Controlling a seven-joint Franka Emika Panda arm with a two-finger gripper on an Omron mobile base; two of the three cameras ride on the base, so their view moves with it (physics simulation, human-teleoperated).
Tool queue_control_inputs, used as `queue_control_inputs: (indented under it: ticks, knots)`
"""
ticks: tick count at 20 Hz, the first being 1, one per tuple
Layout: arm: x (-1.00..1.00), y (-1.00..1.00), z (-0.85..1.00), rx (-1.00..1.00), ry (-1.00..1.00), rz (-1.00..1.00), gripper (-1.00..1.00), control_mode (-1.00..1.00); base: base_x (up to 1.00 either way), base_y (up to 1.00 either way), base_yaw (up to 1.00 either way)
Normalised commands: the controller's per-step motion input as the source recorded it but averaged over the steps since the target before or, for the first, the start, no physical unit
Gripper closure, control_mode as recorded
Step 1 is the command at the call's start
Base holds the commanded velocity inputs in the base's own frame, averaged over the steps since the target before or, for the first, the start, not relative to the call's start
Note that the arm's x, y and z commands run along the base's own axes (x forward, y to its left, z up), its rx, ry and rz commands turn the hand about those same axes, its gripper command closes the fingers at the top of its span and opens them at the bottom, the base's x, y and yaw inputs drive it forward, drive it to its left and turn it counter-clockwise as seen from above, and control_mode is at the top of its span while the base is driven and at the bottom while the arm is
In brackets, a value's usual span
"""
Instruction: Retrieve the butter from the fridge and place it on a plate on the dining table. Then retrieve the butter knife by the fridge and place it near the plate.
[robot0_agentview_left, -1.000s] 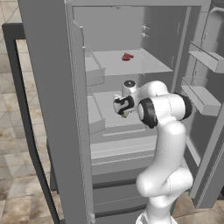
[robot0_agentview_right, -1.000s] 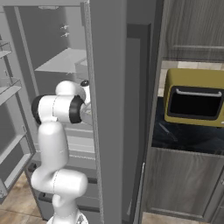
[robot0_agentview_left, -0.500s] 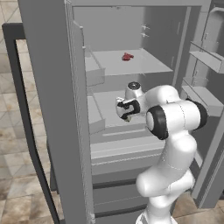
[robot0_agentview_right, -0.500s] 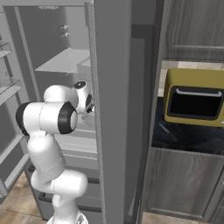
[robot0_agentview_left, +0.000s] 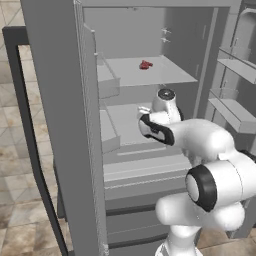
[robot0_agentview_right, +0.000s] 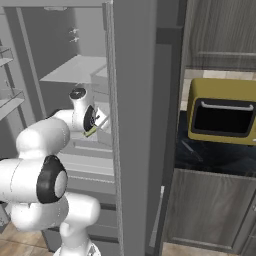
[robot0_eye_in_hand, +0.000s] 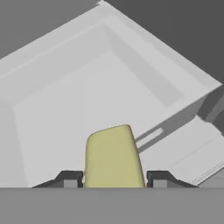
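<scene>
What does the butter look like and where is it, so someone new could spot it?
Look into the open fridge, at the gripper in front of the middle shelf. The butter is the pale yellow block between its fingers, unlike the small red item on the shelf above.

arm: elbow swung back toward the cameras, looming larger
gripper (robot0_eye_in_hand: 113, 186): drawn outward from the fridge (robot0_agentview_left: 60, 100) shelf with the butter (robot0_eye_in_hand: 113, 157)
</scene>
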Motion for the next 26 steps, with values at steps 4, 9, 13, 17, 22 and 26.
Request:
queue_control_inputs:
  ticks: [4,9,13,17,22,26]
  knots:
    - [-0.81,0.21,0.98,-0.02,0.00,0.00,1.00,-1.00,0.00,0.00,0.00]
    - [-0.94,0.06,0.91,-0.01,0.02,0.00,1.00,-1.00,0.00,0.00,0.00]
    - [-1.00,-0.07,0.64,0.00,0.00,0.00,1.00,-1.00,0.00,0.00,0.00]
    - [-1.00,-0.21,0.39,0.00,0.00,0.00,1.00,-1.00,0.00,0.00,0.00]
    - [-0.72,-0.02,0.00,0.00,-0.01,0.00,1.00,-1.00,0.00,0.00,0.00]
    - [-0.21,0.00,0.00,0.00,0.00,0.00,1.00,-1.00,0.00,0.00,0.00]
